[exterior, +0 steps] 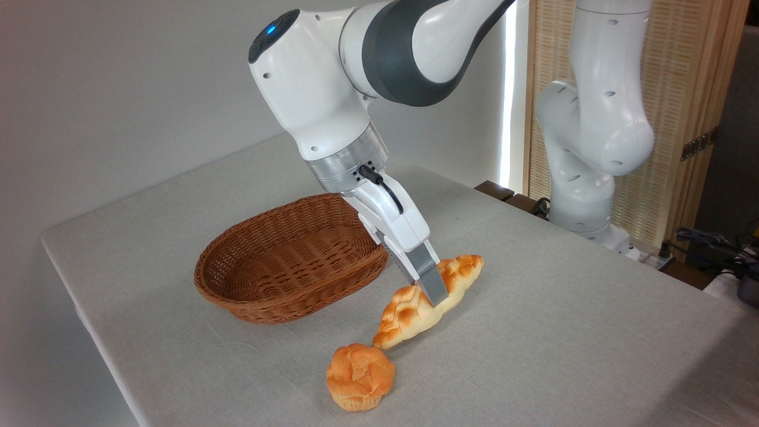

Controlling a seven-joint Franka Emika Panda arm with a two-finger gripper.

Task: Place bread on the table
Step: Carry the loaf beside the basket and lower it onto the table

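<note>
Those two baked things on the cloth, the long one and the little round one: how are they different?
The bread is long, braided and pointed at both ends; the bun is short, round and muffin-shaped. The bread is clearly the larger. The gripper has its fingers at the middle of the bread, while the bun sits alone, untouched. Both are golden-orange on top and are outside the basket.

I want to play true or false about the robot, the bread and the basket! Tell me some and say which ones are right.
1. The bread is inside the basket. False: it is outside, beside the basket.
2. The gripper is at the middle of the bread. True.
3. The basket has nothing in it. True.
4. The round bun sits behind the basket. False: it is in front, near the bread's lower tip.
</note>
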